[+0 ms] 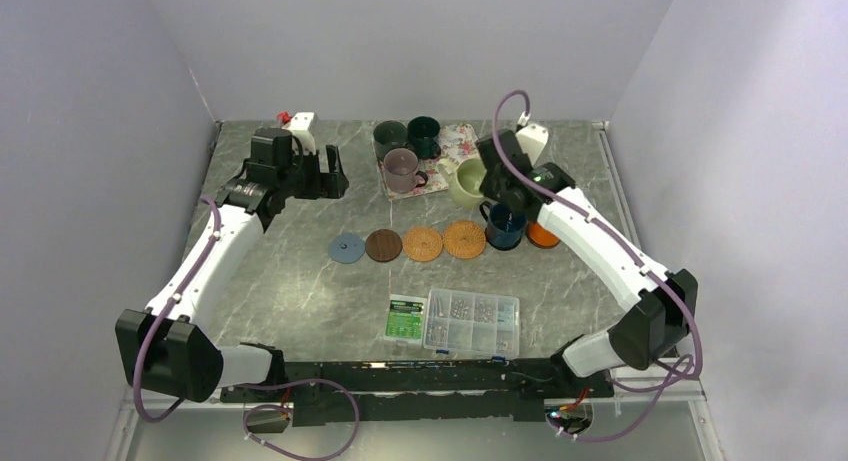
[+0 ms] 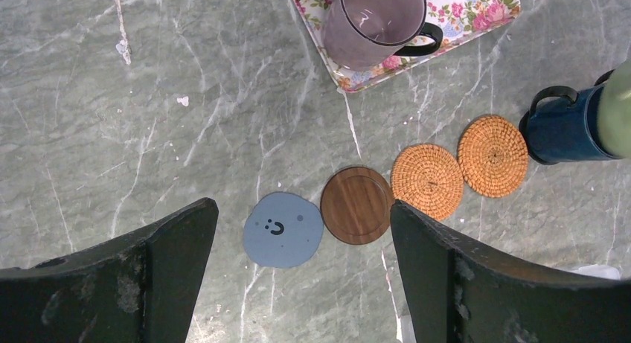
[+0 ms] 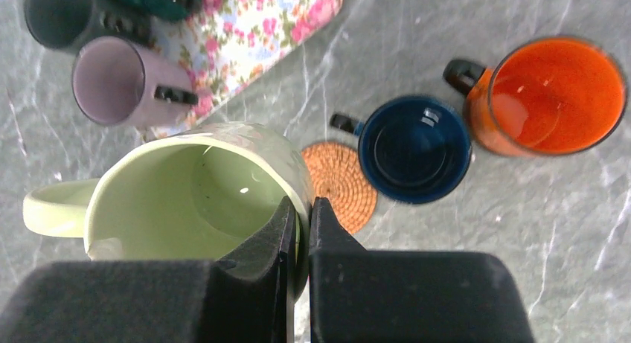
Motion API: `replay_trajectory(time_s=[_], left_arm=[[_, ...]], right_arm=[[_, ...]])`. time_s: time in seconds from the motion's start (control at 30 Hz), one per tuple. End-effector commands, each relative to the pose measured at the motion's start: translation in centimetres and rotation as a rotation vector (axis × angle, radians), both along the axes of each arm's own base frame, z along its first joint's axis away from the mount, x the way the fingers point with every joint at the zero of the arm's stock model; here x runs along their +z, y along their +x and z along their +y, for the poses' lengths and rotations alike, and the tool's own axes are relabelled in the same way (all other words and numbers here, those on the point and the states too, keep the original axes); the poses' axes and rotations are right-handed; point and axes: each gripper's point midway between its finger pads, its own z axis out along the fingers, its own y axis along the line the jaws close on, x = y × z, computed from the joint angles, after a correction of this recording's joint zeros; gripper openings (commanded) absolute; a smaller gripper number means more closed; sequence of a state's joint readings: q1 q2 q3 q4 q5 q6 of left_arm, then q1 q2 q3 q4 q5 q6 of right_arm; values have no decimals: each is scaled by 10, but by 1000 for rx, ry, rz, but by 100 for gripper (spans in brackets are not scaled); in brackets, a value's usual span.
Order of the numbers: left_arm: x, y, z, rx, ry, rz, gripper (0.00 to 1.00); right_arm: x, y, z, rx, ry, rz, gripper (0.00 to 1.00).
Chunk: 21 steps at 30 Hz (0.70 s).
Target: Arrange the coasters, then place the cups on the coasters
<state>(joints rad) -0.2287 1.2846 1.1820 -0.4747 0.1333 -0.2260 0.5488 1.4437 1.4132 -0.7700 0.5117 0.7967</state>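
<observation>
Pale green-cream glazed mug [image 3: 186,194] is pinched by its rim in the right hand [image 3: 299,220], one finger inside and one outside the wall, closed tight, between the floral rectangular tray [image 3: 253,30] and a bare woven tan round coaster [image 3: 342,183]. It looks hard, slick and weighty for so thin a grip, so it may tilt or slip; this hold, roughly opposite the handle, seems fair. Left hand [image 1: 320,171] gapes wide, holding nothing, over the grey marbled desk [image 1: 300,281]
</observation>
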Motion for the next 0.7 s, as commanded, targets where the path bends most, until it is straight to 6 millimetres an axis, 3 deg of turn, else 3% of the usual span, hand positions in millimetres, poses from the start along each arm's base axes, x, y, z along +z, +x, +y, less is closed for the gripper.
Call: replay_trajectory(time_s=[0.0,0.3,0.67], left_arm=[[18,3,1,8,-17,-63,92],[18,3,2,14,-10,-63,92],[17,3,2,14,-6,-61,92]], right_arm=[[6,-5,11,-86,70,-70,0],[-42,-12,28,-94,54,42,0],[-74,-7,27,-169,9,87,0]])
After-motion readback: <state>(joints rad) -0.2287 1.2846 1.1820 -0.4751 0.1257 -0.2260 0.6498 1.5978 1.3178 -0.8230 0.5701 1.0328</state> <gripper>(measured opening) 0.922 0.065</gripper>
